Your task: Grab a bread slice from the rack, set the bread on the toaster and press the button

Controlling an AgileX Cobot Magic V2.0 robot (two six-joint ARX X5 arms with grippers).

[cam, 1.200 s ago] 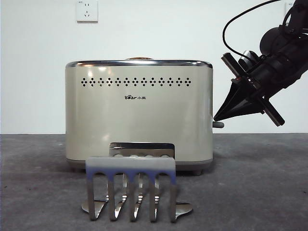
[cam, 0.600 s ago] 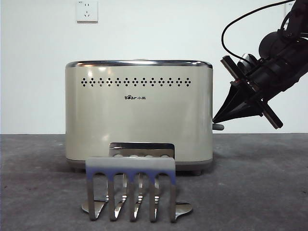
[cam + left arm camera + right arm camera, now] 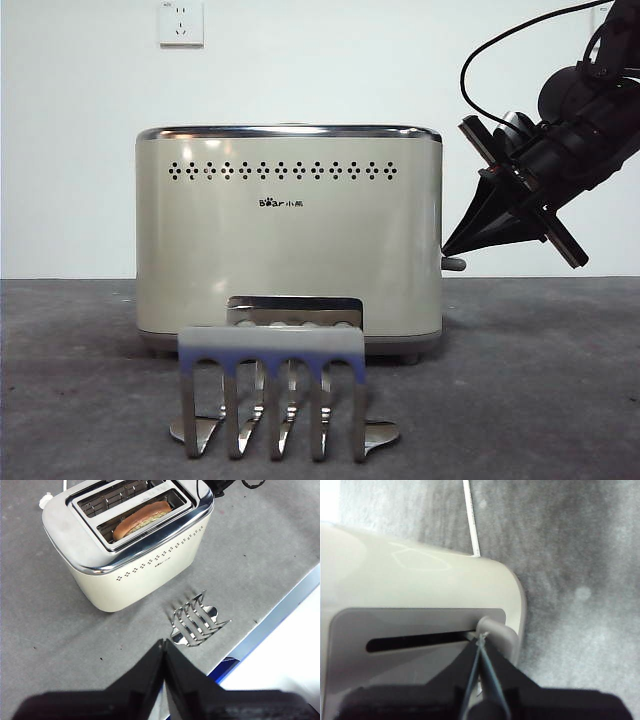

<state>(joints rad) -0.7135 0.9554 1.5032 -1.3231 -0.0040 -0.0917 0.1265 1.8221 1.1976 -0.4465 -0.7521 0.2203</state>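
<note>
The cream toaster (image 3: 290, 240) stands mid-table. The slice of bread (image 3: 142, 517) sits sunk in one of its slots, with the brown crust and part of its pale face showing in the left wrist view; it is hidden in the front view. The steel rack (image 3: 272, 390) stands empty in front of the toaster. My right gripper (image 3: 447, 248) is shut, its tip on the dark grey button (image 3: 495, 630), which sits at the low end of its slot on the toaster's narrow end. My left gripper (image 3: 163, 642) is shut and empty, held high above the rack (image 3: 196, 626).
A white cord (image 3: 470, 515) runs over the grey table behind the toaster. The table's edge (image 3: 280, 615) lies close beside the rack. A wall socket (image 3: 180, 22) is on the white wall.
The bread's top, which peeked above the toaster's rim a second ago, has sunk out of the front view. The right gripper and button have shifted slightly down.
</note>
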